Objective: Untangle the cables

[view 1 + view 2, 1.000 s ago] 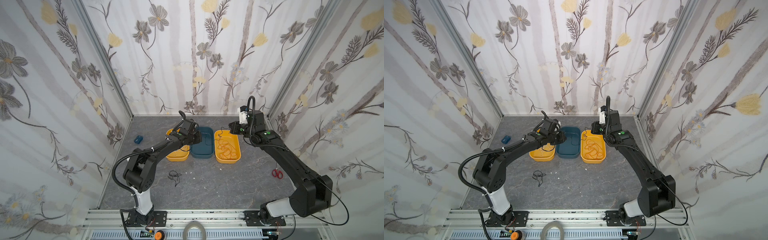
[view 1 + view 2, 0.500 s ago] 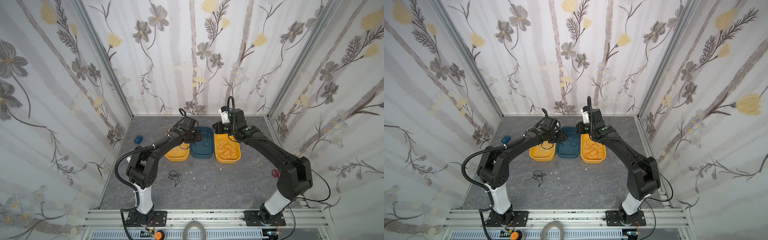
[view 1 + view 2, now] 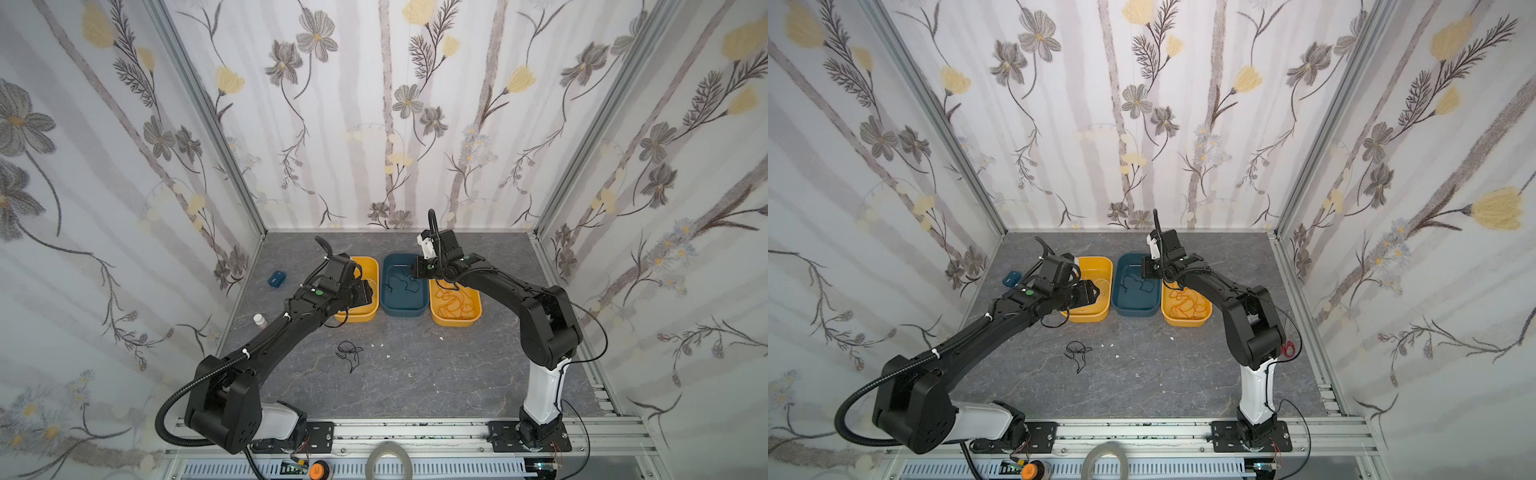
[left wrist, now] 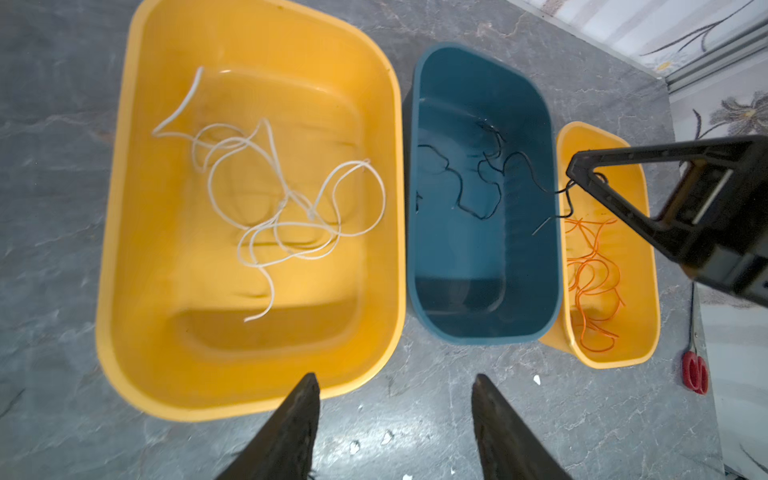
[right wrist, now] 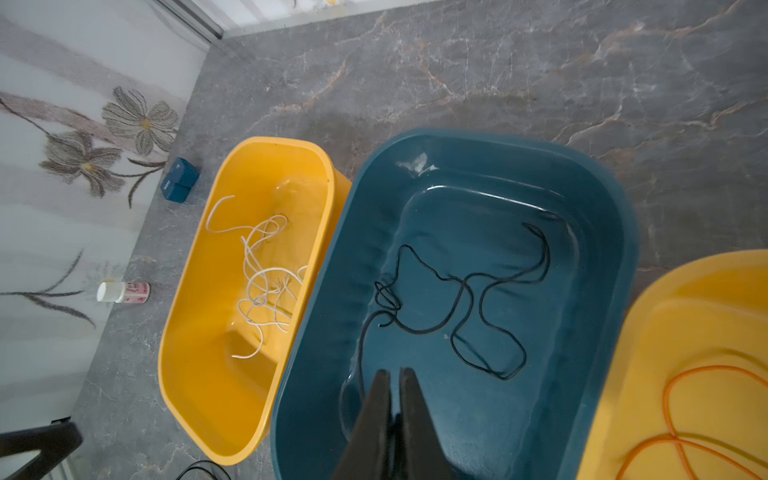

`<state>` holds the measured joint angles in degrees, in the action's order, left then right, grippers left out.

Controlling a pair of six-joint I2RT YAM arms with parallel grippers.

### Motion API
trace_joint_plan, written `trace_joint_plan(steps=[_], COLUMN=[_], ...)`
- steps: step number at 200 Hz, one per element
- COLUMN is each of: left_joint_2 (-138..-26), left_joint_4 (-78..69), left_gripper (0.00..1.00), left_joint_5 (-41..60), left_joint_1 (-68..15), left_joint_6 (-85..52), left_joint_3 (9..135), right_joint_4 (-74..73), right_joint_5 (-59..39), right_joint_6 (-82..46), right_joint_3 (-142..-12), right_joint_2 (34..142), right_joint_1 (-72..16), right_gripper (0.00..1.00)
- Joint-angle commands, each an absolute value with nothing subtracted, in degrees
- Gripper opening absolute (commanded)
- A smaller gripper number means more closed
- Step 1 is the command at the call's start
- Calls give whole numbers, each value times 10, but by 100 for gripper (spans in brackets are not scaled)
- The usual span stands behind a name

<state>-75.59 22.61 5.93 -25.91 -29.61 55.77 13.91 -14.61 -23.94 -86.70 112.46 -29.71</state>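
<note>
Nearest my bases, a small tangle of black cable (image 3: 349, 353) lies loose on the grey worktop (image 3: 415, 386), apart from everything else. Beyond it my left end effector (image 4: 394, 378) hangs released by the near edge of the left yellow bin (image 4: 112, 232), its fingers spread wide with nothing between them. The white cable (image 4: 270, 199) lies in slack loops inside that bin. Just beside it stands the blue bin (image 4: 457, 75), with a long black cable (image 5: 465, 291) winding across its floor. My right end effector (image 5: 395, 372) hovers over that bin, on the side next to the right yellow bin (image 4: 652, 299). Its fingers stand almost together with only a thin slit between them, and one strand of the long black cable climbs to the tips — whether it is pinched there I cannot tell. The right yellow bin holds the orange cable (image 4: 594, 282) in a heap of curls.
</note>
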Motion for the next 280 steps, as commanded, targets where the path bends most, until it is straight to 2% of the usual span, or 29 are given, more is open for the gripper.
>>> trace_joint_plan(steps=[1,28,57,117,145,165,209,227,280], left_joint_2=[-704,-642,-580,-520,-523,-547,-576,-579,-571], left_joint_4=[232,255,281,285,233,204,124,106,69], left_gripper=[60,61,61,58,48,37,4,0,0], left_joint_5=[41,34,33,65,103,115,146,148,134], left_joint_1=[-256,-252,-248,-247,-247,-249,-262,-273,-292], left_joint_6=[-317,-332,-351,-397,-415,-422,-446,-453,-484], left_joint_3=[513,449,386,285,248,234,213,211,194], right_joint_4=[179,197,208,188,155,120,66,31,-63], right_joint_5=[-122,-80,-74,-130,-185,-220,-254,-272,-322], right_joint_6=[-238,-218,-207,-217,-254,-285,-329,-355,-432], right_joint_3=[-877,-869,-853,-759,-705,-672,-639,-627,-615], right_joint_2=[1124,1087,1043,951,938,943,977,992,1052], right_joint_1=[-303,-315,-322,-367,-404,-436,-501,-513,-542], right_gripper=[35,52,52,53,52,52,53,54,53])
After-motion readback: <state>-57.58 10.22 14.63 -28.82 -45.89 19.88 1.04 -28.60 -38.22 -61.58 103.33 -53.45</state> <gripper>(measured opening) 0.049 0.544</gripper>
